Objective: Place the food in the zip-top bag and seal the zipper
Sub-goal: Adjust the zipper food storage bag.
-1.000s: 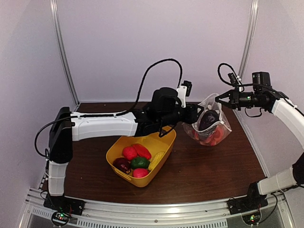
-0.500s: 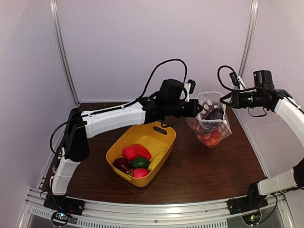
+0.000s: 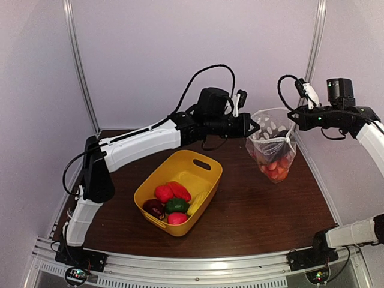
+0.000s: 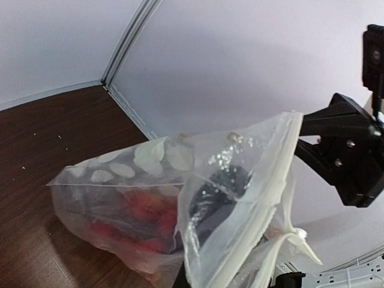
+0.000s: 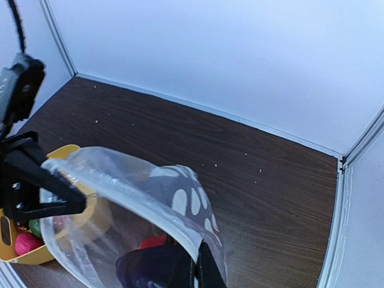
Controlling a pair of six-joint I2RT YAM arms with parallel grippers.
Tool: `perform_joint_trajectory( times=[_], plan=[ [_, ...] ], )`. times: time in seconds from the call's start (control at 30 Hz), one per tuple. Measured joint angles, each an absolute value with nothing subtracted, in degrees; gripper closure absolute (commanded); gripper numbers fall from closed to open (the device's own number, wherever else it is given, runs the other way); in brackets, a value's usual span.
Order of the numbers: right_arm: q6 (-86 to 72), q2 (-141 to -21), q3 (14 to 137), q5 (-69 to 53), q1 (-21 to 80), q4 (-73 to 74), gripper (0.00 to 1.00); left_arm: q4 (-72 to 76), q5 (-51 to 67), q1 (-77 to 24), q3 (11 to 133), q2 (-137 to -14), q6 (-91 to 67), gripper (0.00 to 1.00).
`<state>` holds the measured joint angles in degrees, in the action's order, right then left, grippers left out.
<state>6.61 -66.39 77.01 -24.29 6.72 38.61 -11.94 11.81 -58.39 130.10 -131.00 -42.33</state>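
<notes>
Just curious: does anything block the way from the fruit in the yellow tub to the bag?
Nothing visible lies between the food and the zip-top bag, which the left gripper and right gripper hold up by its mouth.

Soft, even light throughout; small glints sparkle on the clear polka-dot plastic bag [image 4: 223, 159]; both wrist views look slightly soft.

Setting: lab robot test cell. Evidence: plain pale panel walls [image 3: 144, 60] framed by aluminium posts [image 3: 80, 66], dark wood tabletop [image 3: 258, 210], slotted metal rail [image 3: 198, 271] along bottom of frame carrying arm bases [image 3: 81, 258]
</notes>
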Motion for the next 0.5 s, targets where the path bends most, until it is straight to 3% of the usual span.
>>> perform_joint_trajectory(
  times=[0.27, 0.5],
  plan=[
    [8.32, -64.62, 79.20, -21.56, 10.41, 39.24, 1.00, -11.92, 12.60, -56.69, 133.38, -133.62, -41.50, 1.00],
    [7.57, -67.61, 71.99, -17.56, 10.41, 37.91, 1.00, -9.39, 17.85, -56.80, 135.31, -134.98, -44.38, 1.00]
  ],
)
